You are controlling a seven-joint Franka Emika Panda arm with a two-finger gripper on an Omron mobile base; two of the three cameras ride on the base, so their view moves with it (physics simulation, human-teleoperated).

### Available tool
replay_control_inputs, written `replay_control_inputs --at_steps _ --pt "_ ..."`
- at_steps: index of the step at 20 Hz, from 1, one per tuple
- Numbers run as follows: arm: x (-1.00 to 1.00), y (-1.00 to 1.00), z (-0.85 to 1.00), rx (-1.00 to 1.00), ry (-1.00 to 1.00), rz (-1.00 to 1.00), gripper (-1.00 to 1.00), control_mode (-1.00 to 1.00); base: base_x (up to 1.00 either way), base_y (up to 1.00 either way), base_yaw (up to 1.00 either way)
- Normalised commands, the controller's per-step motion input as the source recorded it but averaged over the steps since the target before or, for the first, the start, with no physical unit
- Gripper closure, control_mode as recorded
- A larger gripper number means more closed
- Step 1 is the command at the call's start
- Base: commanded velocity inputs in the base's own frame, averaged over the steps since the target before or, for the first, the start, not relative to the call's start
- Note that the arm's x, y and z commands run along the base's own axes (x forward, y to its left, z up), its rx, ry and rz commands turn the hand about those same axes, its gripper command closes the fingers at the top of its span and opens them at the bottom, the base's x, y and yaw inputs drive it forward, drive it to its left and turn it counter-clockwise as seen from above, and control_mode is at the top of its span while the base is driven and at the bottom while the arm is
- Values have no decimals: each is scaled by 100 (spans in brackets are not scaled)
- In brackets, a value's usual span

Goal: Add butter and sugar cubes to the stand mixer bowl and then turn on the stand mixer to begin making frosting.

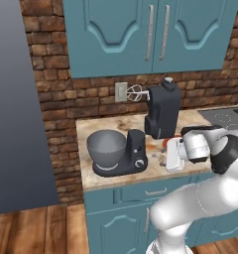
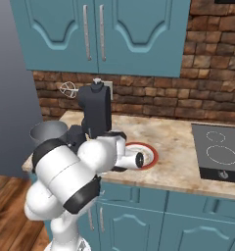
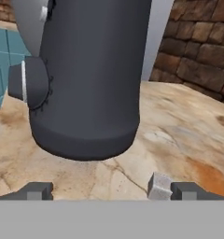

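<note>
Stand mixer (image 1: 141, 134), left base view: charcoal body stood on the worktop (image 1: 91, 129), head tilted up, whisk (image 1: 135, 93) toward the brick wall; the stand mixer bowl (image 1: 106, 147) sat on its base. Right base view: a red-rimmed plate (image 2: 148, 153) lay right of the mixer, beside the arm's wrist. Hand view: the tool (image 3: 111, 190) was released, fingers apart, facing the mixer column; a small pale cube (image 3: 159, 186) touched one fingertip.
</note>
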Motion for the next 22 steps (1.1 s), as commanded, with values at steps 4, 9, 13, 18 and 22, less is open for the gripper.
replay_control_inputs --at_steps 4,9,13,18,22 --pt "9 -4 -12 0 0 0 -100 -100 0 0 0" --pt "9 -7 -11 1 0 0 -100 -100 0 0 0" --pt "17 -2 -5 2 0 0 -100 -100 0 0 0" --pt "15 -8 -8 2 0 0 -100 -100 0 0 0" --pt "7 -14 -14 0 0 0 -100 -100 0 0 0"
